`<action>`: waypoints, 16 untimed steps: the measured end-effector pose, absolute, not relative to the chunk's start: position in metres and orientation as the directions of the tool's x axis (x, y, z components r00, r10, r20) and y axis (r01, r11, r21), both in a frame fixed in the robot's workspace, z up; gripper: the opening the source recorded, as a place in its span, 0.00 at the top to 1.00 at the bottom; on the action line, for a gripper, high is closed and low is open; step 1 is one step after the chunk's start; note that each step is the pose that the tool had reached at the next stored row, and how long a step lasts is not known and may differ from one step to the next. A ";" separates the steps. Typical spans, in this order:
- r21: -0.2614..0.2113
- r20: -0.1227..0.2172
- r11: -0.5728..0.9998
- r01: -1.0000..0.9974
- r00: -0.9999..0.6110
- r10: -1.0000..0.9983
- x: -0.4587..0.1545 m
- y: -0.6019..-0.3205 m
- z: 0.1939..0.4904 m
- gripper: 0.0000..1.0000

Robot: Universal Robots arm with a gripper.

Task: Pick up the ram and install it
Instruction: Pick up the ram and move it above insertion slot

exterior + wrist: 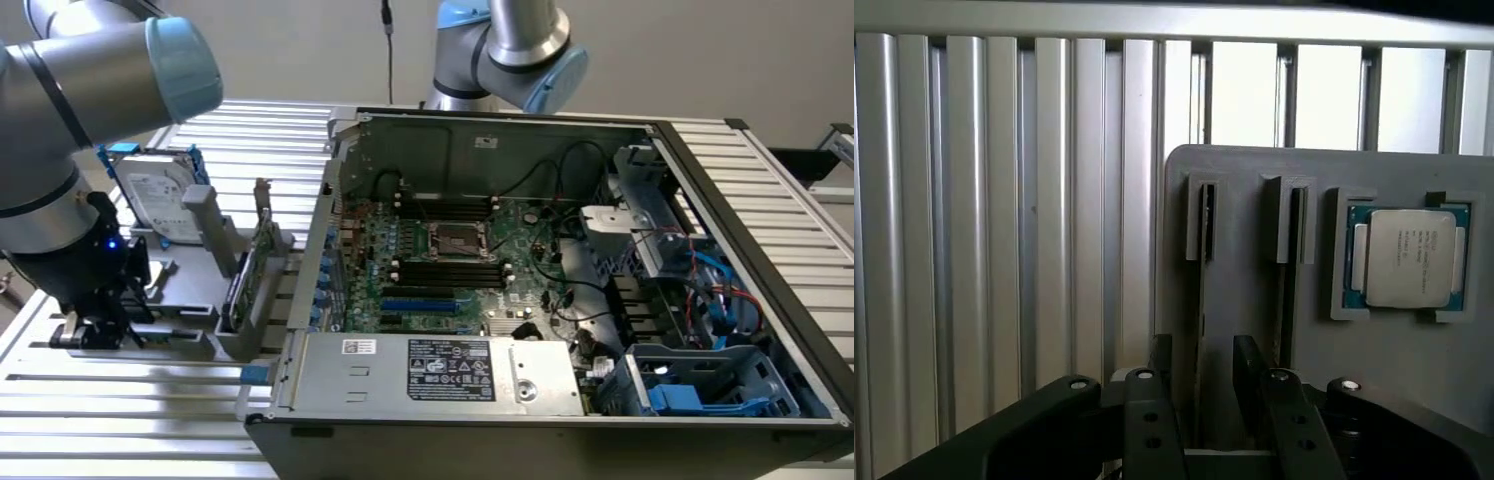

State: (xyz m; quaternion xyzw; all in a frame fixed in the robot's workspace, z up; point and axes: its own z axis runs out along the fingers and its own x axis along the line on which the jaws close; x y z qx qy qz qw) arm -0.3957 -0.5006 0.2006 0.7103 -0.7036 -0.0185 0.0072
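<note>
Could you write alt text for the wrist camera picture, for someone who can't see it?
The robot's black fingers stand open on either side of a thin green memory stick set on edge in a grey plastic holder. The holder also carries a square silver processor chip and sits on a ribbed metal table.

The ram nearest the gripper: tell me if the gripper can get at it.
Probably yes: the open gripper straddles the ram standing in a slot of the gray holder, and nothing blocks the gap.
</note>
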 end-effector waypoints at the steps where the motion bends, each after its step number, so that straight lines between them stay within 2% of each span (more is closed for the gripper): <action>1: 0.036 -0.016 -0.010 -0.999 0.009 -1.000 -0.396 -0.501 0.200 0.62; 9: 0.037 -0.016 -0.007 -0.999 0.006 -1.000 -0.397 -0.502 0.196 0.62; 11: 0.037 -0.016 -0.005 -0.999 0.004 -1.000 -0.397 -0.502 0.195 0.64; 13: 0.037 -0.016 -0.002 -0.999 0.002 -1.000 -0.397 -0.502 0.195 0.77; 16: 0.037 -0.017 0.002 -0.999 -0.003 -1.000 -0.397 -0.503 0.195 0.77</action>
